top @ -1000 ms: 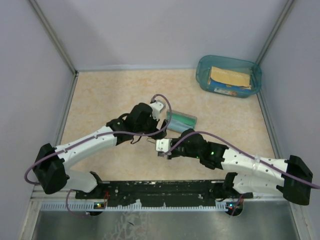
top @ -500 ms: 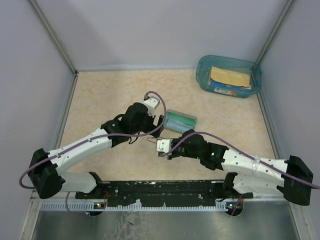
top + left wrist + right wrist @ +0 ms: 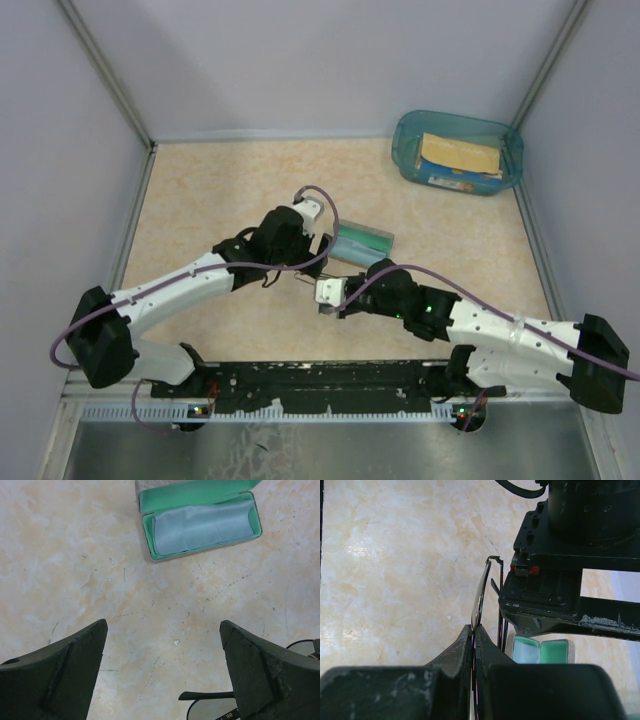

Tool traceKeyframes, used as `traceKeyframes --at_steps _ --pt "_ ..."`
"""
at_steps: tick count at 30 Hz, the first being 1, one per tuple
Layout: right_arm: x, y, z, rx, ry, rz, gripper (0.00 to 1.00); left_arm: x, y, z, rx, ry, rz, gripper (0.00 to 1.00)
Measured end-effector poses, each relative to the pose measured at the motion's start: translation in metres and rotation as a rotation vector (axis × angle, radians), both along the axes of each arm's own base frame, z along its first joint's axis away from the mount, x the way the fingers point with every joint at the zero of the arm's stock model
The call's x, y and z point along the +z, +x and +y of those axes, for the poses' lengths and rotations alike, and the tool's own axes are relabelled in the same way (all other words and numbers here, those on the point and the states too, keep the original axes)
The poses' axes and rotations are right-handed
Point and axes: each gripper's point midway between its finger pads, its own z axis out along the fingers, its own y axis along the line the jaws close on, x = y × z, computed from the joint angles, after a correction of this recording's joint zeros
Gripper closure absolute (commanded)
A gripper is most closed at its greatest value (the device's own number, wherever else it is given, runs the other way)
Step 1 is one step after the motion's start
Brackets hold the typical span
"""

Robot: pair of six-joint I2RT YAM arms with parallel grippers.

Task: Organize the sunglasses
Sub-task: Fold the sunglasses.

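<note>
I hold the sunglasses (image 3: 480,594) edge-on in the clamped right gripper (image 3: 474,629), probably for handover. The left gripper (image 3: 162,630) stands wide, the open case (image 3: 200,491) ahead of it

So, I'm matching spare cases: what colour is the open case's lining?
Green lining, clearest in the left wrist view.

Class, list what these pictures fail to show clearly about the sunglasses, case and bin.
The sunglasses: left wrist view, cut off by the bottom edge and a left finger.
The case: right wrist view, partly hidden behind the left arm.
The bin contents: top view, too small to identify.
</note>
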Motion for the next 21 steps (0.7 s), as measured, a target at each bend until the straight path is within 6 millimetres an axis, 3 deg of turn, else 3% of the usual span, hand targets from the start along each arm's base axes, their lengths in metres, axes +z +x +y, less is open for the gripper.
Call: traceKeyframes --at_steps 13,21 --pt "-0.008 0.008 -0.009 -0.060 -0.012 -0.020 1.00 -0.003 -0.016 -0.012 -0.091 -0.034 0.060 0.00" --pt "-0.007 0.009 -0.011 -0.073 -0.008 -0.020 1.00 -0.003 -0.011 -0.007 -0.050 -0.023 0.048 0.00"
